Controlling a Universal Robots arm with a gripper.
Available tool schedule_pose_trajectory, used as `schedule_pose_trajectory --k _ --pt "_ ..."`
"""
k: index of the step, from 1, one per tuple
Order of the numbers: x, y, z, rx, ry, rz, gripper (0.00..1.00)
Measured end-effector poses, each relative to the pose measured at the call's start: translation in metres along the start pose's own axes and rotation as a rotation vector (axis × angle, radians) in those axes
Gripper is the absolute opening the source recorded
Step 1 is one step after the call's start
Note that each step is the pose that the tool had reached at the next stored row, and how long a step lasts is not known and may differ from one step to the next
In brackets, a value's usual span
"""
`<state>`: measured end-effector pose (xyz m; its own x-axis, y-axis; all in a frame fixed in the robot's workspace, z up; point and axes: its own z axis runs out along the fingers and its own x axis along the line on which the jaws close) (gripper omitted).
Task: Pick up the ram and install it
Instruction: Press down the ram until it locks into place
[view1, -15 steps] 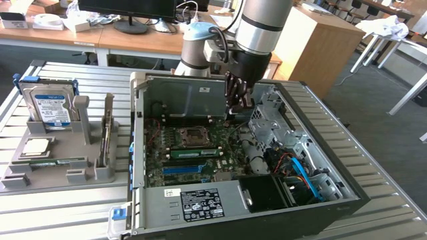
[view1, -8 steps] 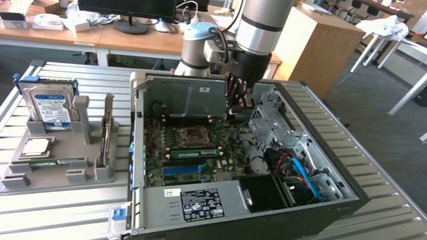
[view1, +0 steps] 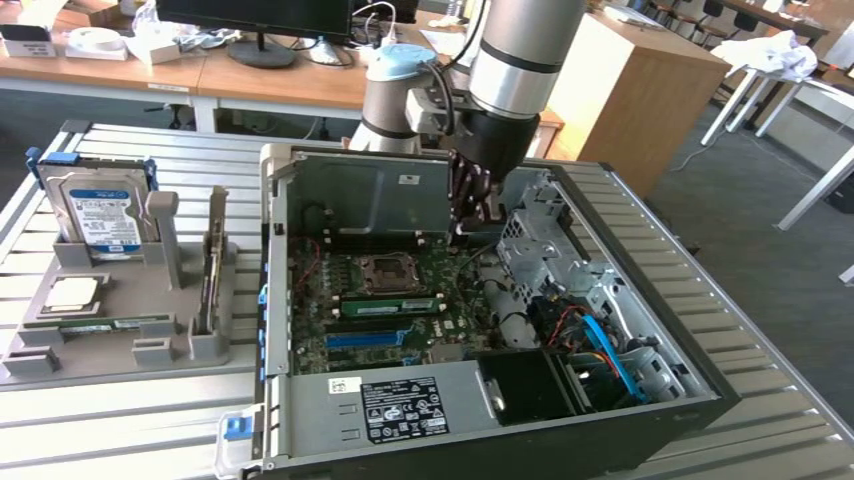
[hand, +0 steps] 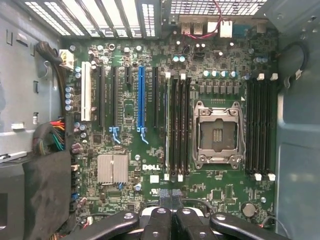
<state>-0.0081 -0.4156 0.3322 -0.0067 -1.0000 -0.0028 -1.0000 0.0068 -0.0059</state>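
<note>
My gripper (view1: 475, 222) hangs over the open computer case (view1: 697, 372), fingers pressed together on nothing. The ram (view1: 110, 324) lies flat in the grey tray (view1: 80, 362), at nine o'clock from the case in the exterior view, well apart from me. A second green stick (view1: 390, 303) sits on the board. Judgement: a sound pickup needs fingers spread, square across the long edges, and a level lift.

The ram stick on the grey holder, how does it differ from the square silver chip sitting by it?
The ram is long and narrow, while the silver chip is square. The ram is green, whereas the silver chip looks metallic. The ram stretches along the holder toward the case, and the silver chip lies flat, broad face up. Both rest on the grey holder, outside the computer case.
</note>
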Motion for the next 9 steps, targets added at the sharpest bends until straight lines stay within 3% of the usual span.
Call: schedule_pose_trajectory --k 9 --pt "0.0 0.0001 0.0097 0.0 0.0001 0.0 0.1"
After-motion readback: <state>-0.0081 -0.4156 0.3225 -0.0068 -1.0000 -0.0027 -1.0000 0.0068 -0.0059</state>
